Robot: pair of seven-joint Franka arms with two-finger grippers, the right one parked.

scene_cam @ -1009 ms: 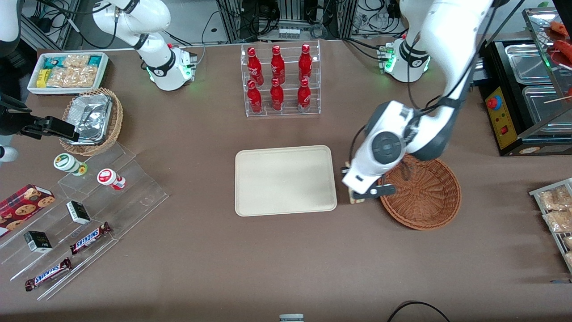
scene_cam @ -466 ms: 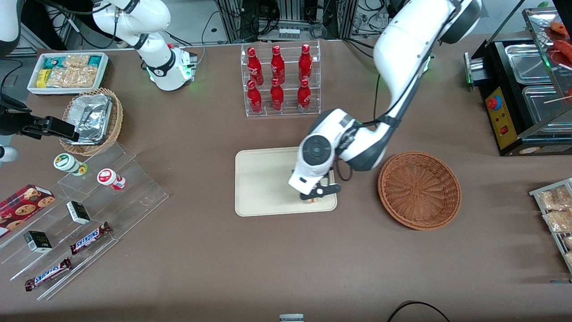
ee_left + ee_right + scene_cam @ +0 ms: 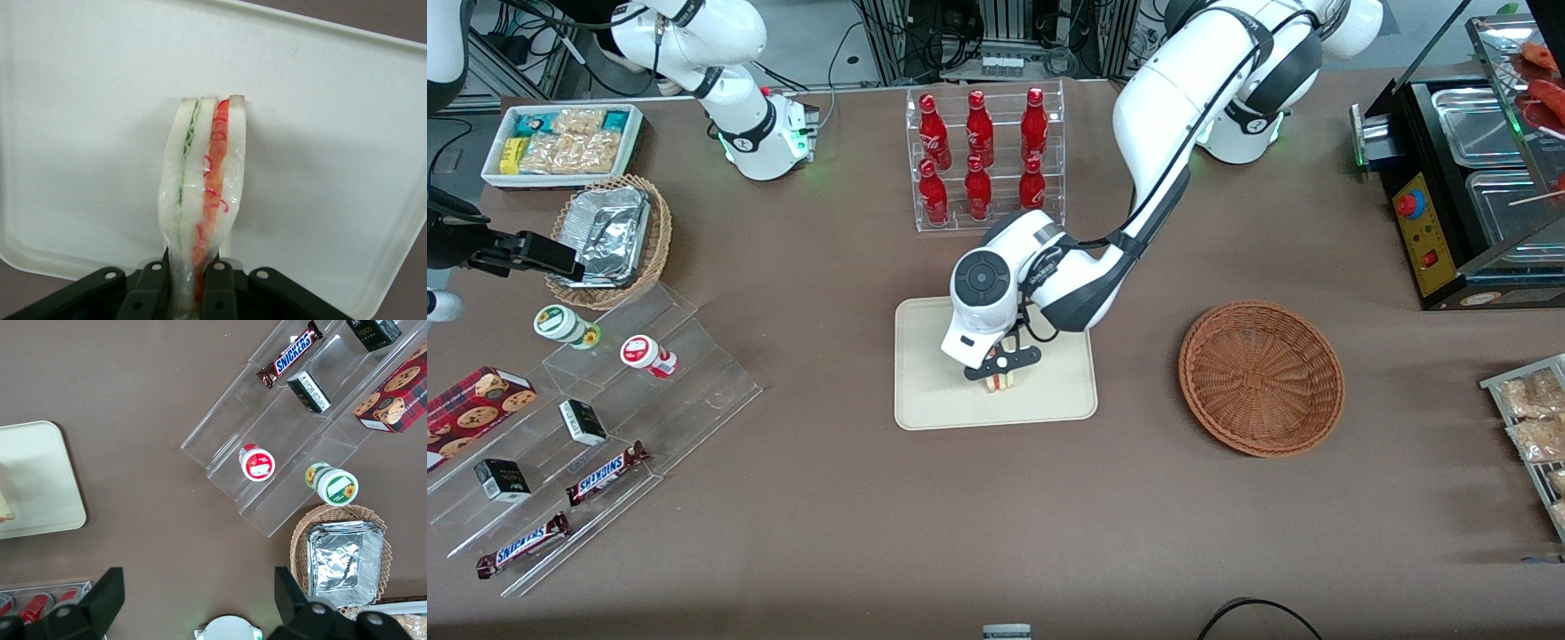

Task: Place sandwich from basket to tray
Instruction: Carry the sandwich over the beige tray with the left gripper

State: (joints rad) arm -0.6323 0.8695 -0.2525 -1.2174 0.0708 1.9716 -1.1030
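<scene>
My left gripper (image 3: 1000,366) is shut on the sandwich (image 3: 1000,380), a wrapped wedge of pale bread with red and green filling layers. It holds the sandwich over the middle of the cream-beige tray (image 3: 934,391), low above it. In the left wrist view the black fingers (image 3: 150,293) pinch the sandwich (image 3: 205,173) at its narrow end, with the tray (image 3: 80,133) below. The reddish-brown wicker basket (image 3: 1261,378) sits beside the tray toward the working arm's end of the table and holds nothing.
A clear rack of red bottles (image 3: 985,158) stands farther from the front camera than the tray. Toward the parked arm's end are a tan wicker basket with foil (image 3: 609,238), a white bin of snacks (image 3: 562,142) and acrylic steps with snack bars (image 3: 605,471).
My left gripper has carried the sandwich from the basket's rim across the tray's edge to over the tray's middle. The basket has stayed put.
</scene>
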